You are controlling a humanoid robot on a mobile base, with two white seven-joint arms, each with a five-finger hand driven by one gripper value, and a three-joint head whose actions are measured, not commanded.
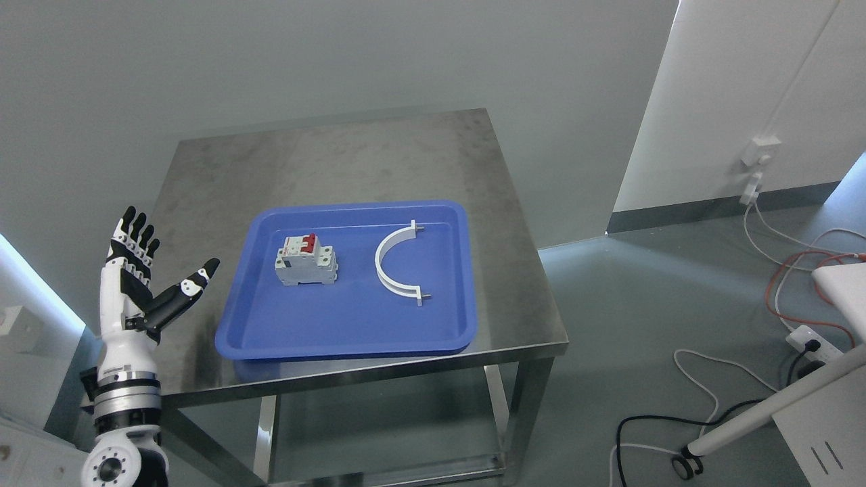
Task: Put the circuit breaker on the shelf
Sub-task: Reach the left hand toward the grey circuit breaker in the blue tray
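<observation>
A white circuit breaker (pixel 306 262) with red switches lies in the left half of a blue tray (pixel 352 331) on a steel table (pixel 338 155). My left hand (pixel 152 267) is raised at the table's left edge, fingers spread and thumb pointing toward the tray, holding nothing. It stands well to the left of the breaker, apart from the tray. No right arm shows.
A white curved bracket (pixel 396 264) lies in the tray's right half. Below the tabletop there is a lower steel shelf (pixel 379 419). Cables and a power strip (pixel 808 338) lie on the floor to the right, by a white wheeled stand (pixel 758 416).
</observation>
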